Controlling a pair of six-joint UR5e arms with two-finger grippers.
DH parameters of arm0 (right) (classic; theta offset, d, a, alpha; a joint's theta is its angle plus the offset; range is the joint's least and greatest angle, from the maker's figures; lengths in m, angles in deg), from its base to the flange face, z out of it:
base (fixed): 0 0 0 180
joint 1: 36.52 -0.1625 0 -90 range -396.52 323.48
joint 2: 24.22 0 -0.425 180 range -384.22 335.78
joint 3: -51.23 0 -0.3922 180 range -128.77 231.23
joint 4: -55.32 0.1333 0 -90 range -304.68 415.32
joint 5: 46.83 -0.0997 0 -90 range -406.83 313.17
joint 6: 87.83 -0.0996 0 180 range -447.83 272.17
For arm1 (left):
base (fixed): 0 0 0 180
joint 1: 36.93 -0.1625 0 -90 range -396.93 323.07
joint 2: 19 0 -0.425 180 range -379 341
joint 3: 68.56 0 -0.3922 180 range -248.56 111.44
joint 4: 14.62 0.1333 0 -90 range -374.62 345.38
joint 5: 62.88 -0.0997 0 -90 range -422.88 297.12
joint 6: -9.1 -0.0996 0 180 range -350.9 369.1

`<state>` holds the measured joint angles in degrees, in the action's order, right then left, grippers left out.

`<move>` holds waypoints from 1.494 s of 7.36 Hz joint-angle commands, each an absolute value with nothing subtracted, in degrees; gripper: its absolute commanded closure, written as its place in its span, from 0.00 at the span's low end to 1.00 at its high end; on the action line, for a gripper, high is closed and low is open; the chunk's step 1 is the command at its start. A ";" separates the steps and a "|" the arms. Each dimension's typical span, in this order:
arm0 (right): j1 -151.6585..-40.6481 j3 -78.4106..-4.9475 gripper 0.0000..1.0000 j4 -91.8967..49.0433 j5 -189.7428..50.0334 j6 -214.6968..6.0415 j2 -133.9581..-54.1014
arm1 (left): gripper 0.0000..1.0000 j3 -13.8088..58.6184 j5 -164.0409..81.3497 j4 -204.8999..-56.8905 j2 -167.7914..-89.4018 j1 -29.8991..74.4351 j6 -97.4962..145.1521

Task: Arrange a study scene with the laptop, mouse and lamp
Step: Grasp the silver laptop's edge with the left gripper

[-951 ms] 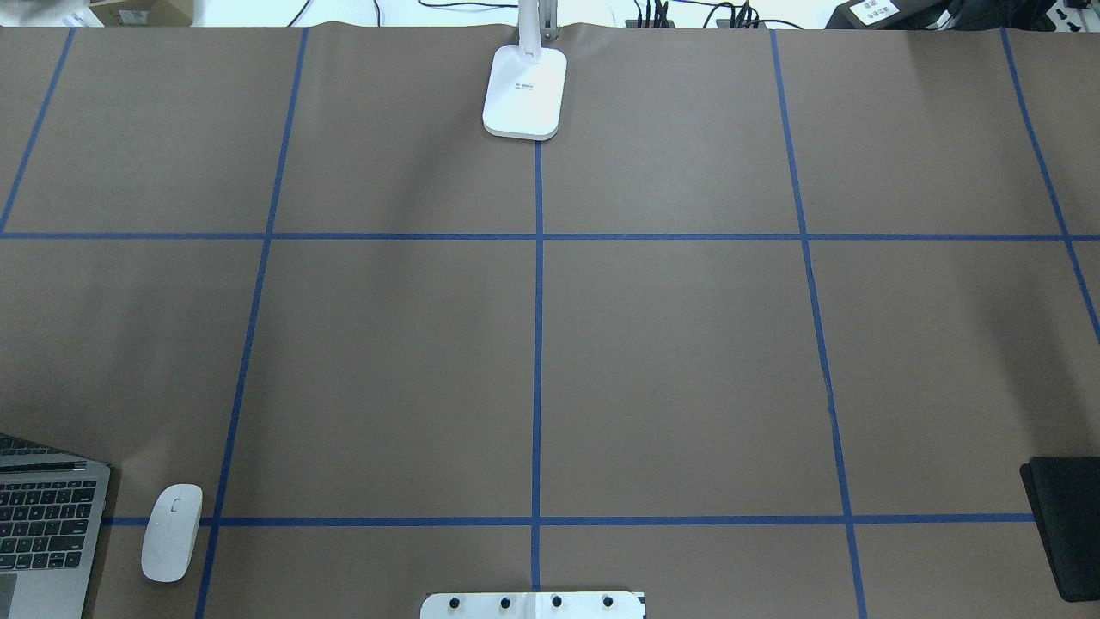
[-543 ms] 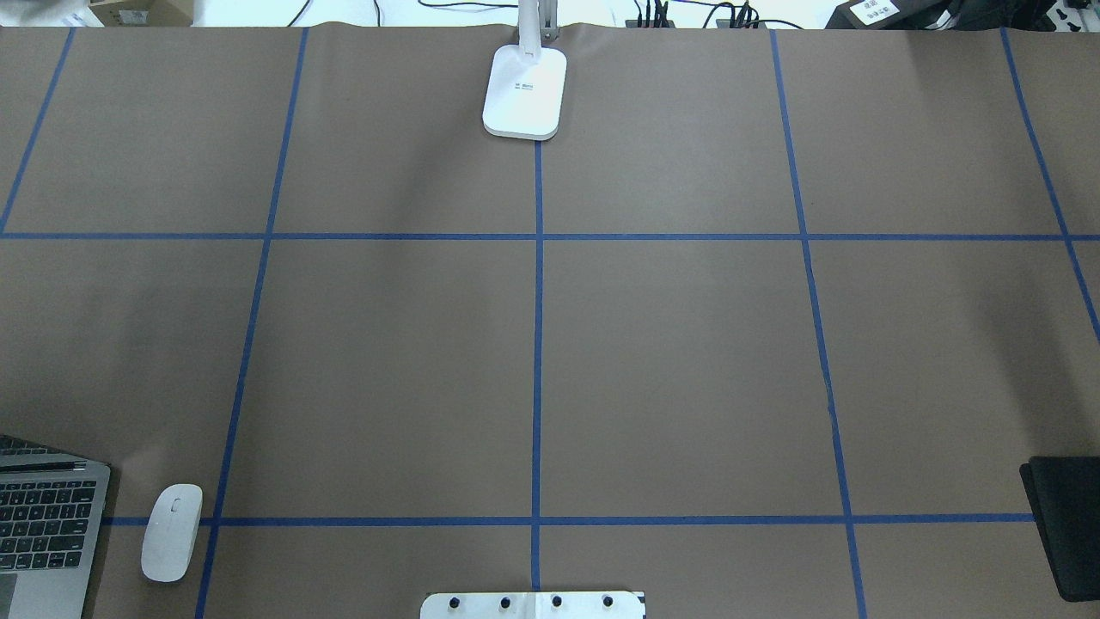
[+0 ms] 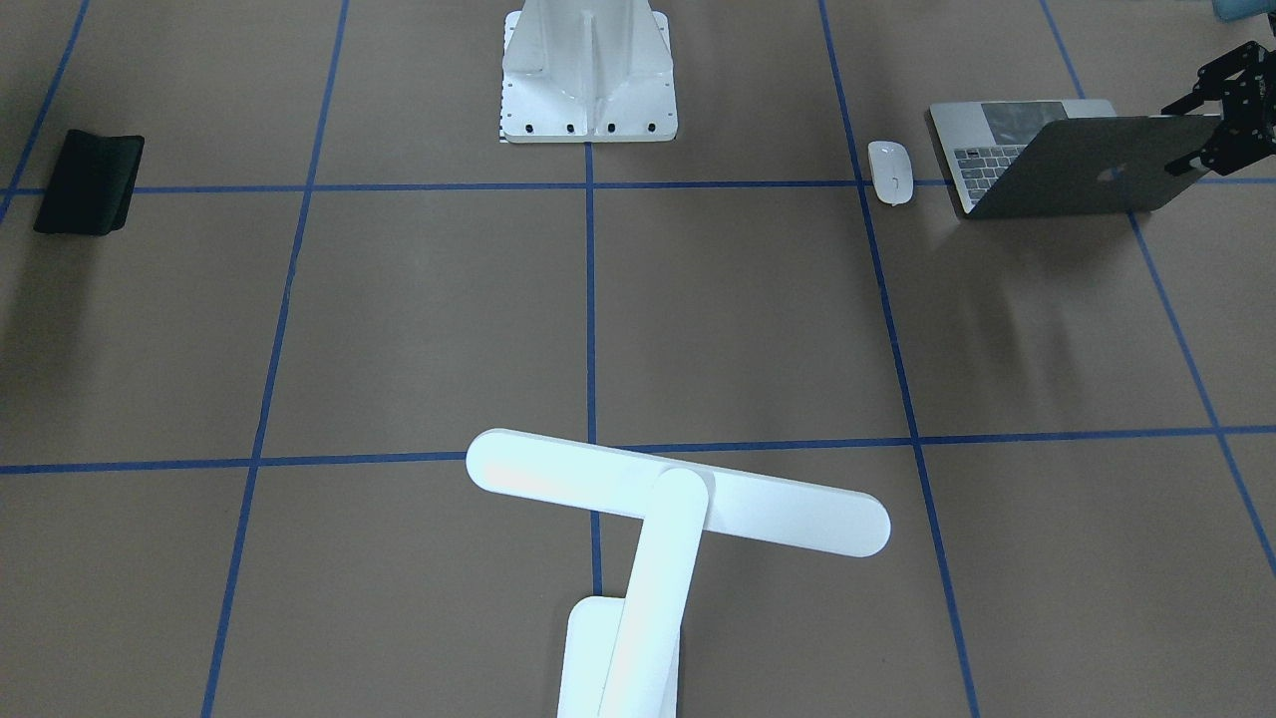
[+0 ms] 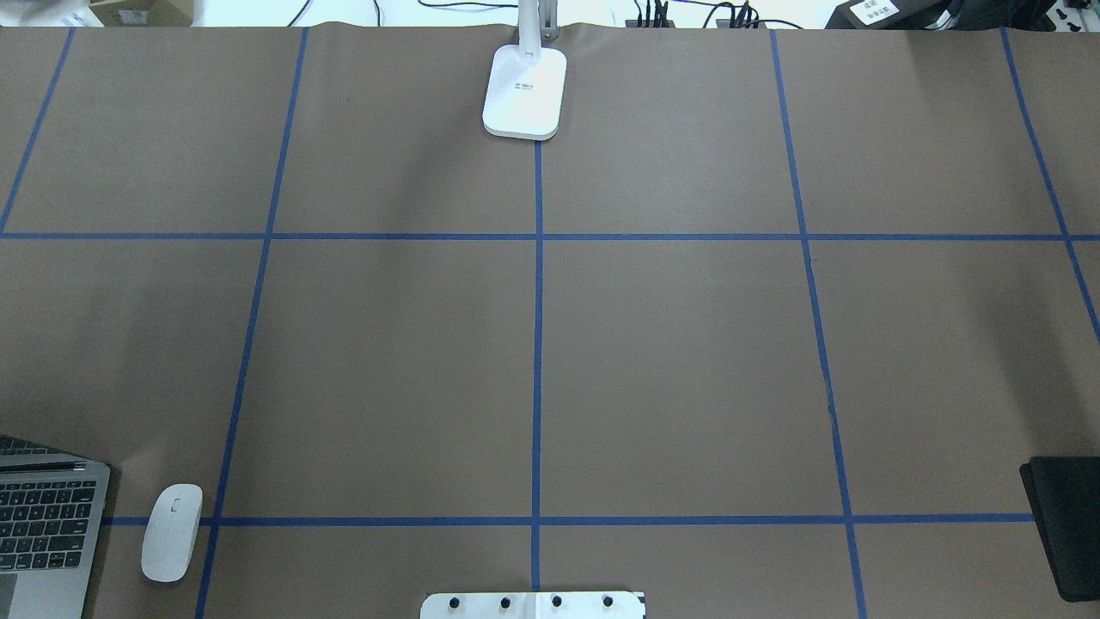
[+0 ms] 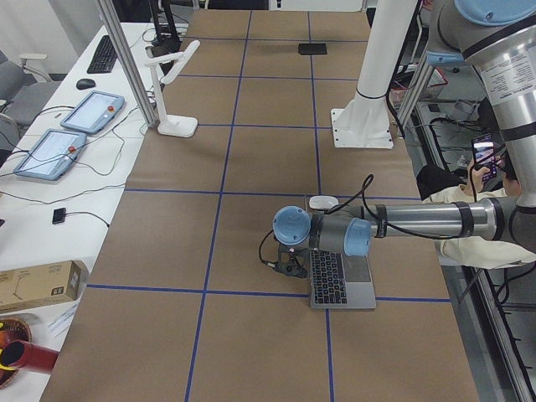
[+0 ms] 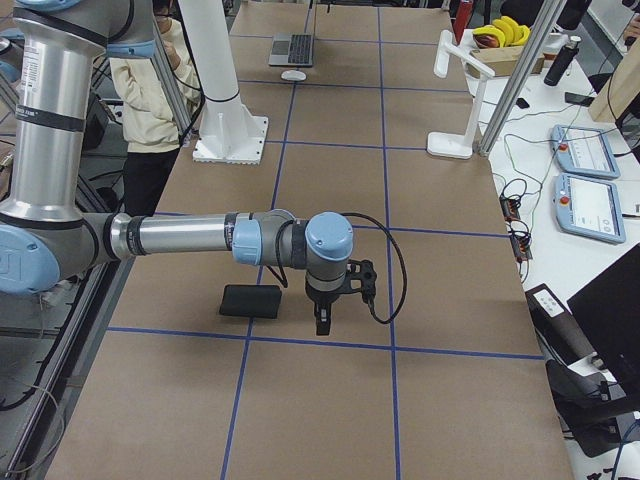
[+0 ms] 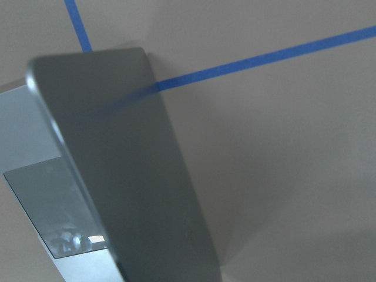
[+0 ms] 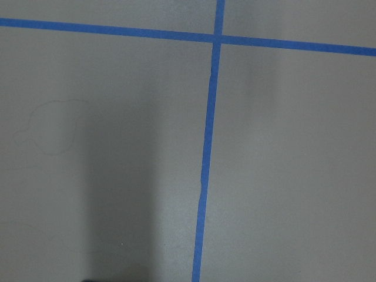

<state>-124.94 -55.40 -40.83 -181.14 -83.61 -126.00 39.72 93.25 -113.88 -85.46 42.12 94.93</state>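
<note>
The laptop [image 3: 1057,165] stands open at the near left corner of the table, its grey lid [image 7: 129,176] close to my left wrist camera; it also shows in the overhead view [image 4: 43,524]. The white mouse [image 3: 890,172] lies beside it [image 4: 172,533]. The white lamp [image 3: 678,494] stands at the far middle edge, its base [image 4: 525,93] on the centre line. My left gripper [image 3: 1191,135] is at the lid's outer corner, jaws apart, holding nothing. My right gripper [image 6: 320,322] hangs over the table beside the black mat; it is open.
A black mat [image 4: 1066,524] lies at the near right edge [image 3: 90,182]. The white bolted pedestal [image 3: 588,70] stands at the near middle. Blue tape lines [image 8: 205,164] grid the brown table. Tablets and cables lie on the bench beyond the far edge [image 6: 590,180].
</note>
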 commanded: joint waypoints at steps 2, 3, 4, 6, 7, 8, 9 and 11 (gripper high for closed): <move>-124.94 -55.56 0.00 -40.83 -181.22 -83.61 -126.00 | 1.00 39.54 95.58 -115.87 -85.36 41.73 96.99; -124.94 -55.56 0.00 -40.83 -181.22 -83.52 -126.00 | 1.00 39.45 95.67 -115.87 -85.36 41.73 96.99; -124.94 -55.56 0.00 -40.83 -181.22 -83.52 -126.00 | 1.00 39.28 95.59 -115.87 -85.45 41.73 96.90; -124.94 -55.73 0.00 -40.83 -181.22 -83.52 -126.00 | 1.00 38.93 99.33 -115.69 -87.28 41.91 96.64; -125.03 -55.73 0.00 -40.92 -181.22 -83.52 -126.00 | 1.00 39.01 101.72 -115.34 -88.77 41.91 96.81; -125.03 -55.73 0.00 -40.92 -181.30 -83.52 -126.09 | 1.00 39.01 103.05 -115.25 -89.66 41.91 96.90; -125.03 -55.73 0.00 -40.92 -181.39 -83.52 -126.09 | 1.00 38.75 103.93 -114.73 -90.80 41.74 96.99; -125.03 -55.73 0.00 -40.92 -181.48 -83.43 -126.88 | 1.00 38.57 104.11 -107.30 -98.41 41.56 96.99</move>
